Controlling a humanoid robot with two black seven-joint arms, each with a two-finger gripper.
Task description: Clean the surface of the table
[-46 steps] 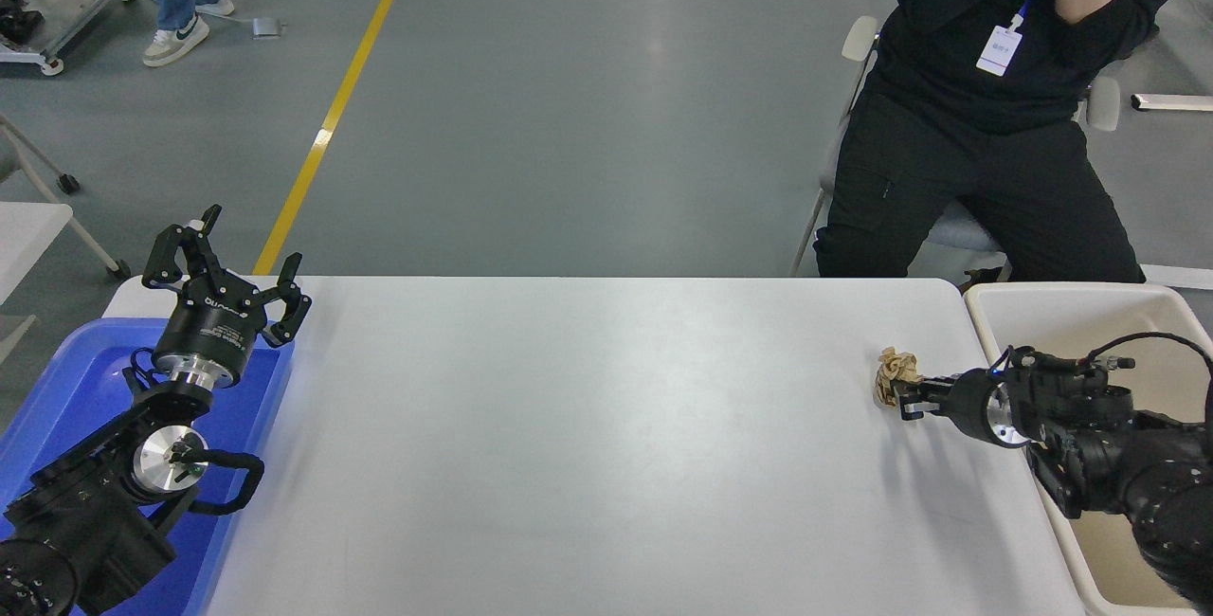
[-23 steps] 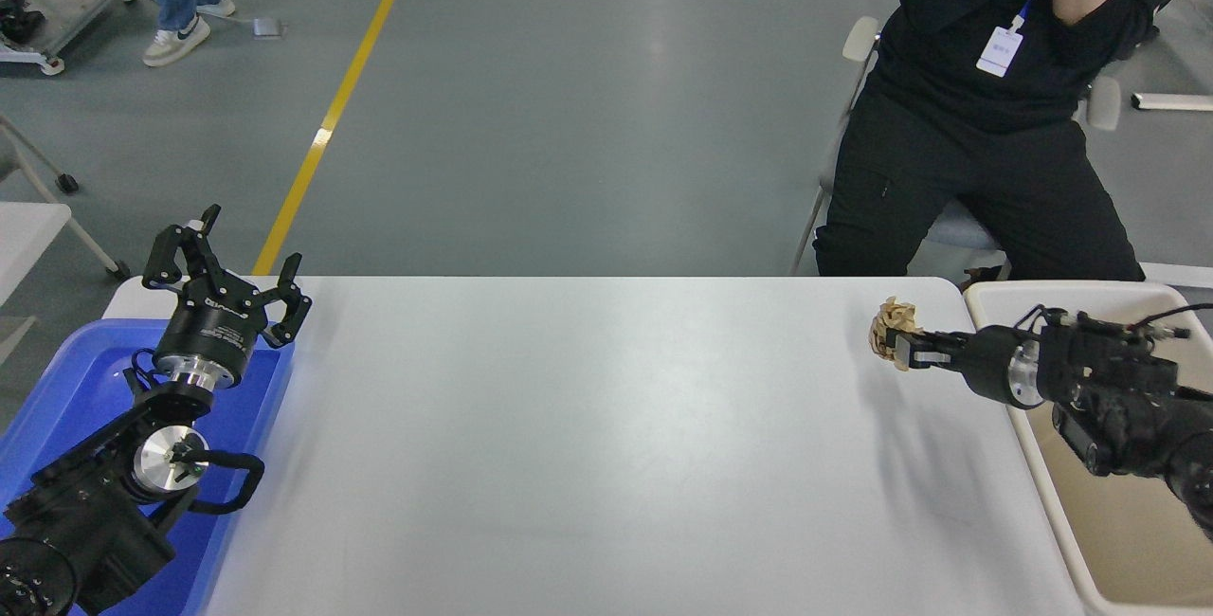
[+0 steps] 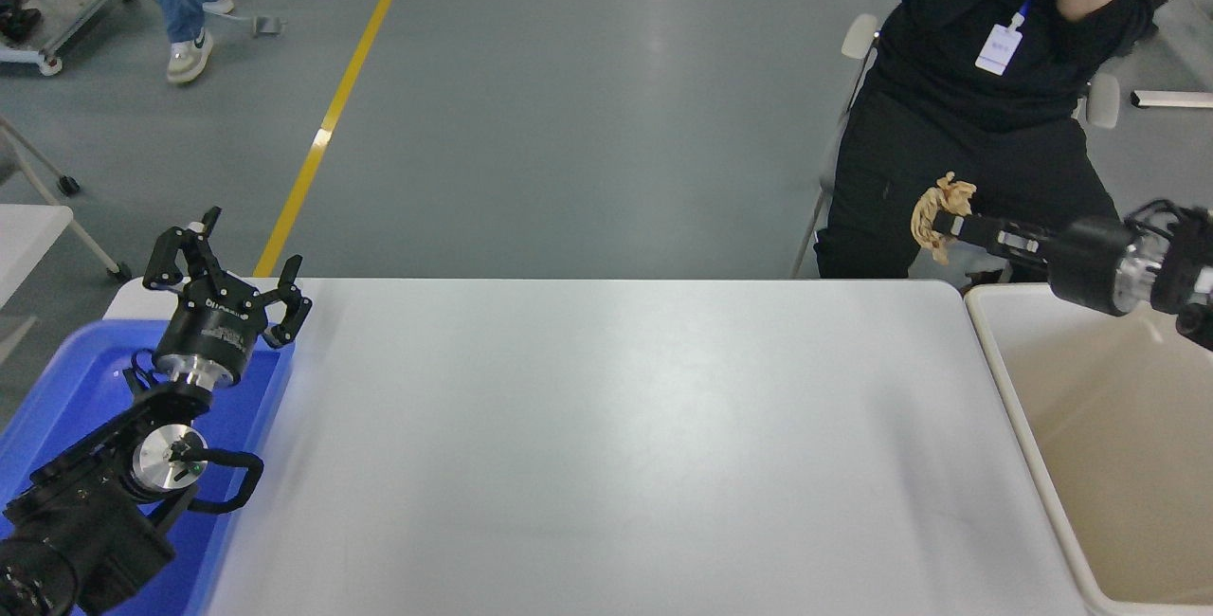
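Now mid-carry — right gripper (image 3: 948,221) raised at the far right, fingers pinched shut on a crumpled paper wad (image 3: 935,213), beyond the table (image 3: 606,426) edge. Next, probably: swing right and nearer, over the beige bin (image 3: 1004,379), then release. Left gripper (image 3: 226,261) parked over the blue tray (image 3: 57,389), fingers spread, holding nothing. Seated person (image 3: 986,123) just behind the wad — little room there. Otherwise nothing seen blocking the way.

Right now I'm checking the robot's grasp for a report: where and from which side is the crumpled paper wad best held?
The crumpled brown paper wad has no handle, so pinch its bulging middle. The right gripper does so, reaching in sideways from the right and holding it lifted above the table surface, near the beige bin.
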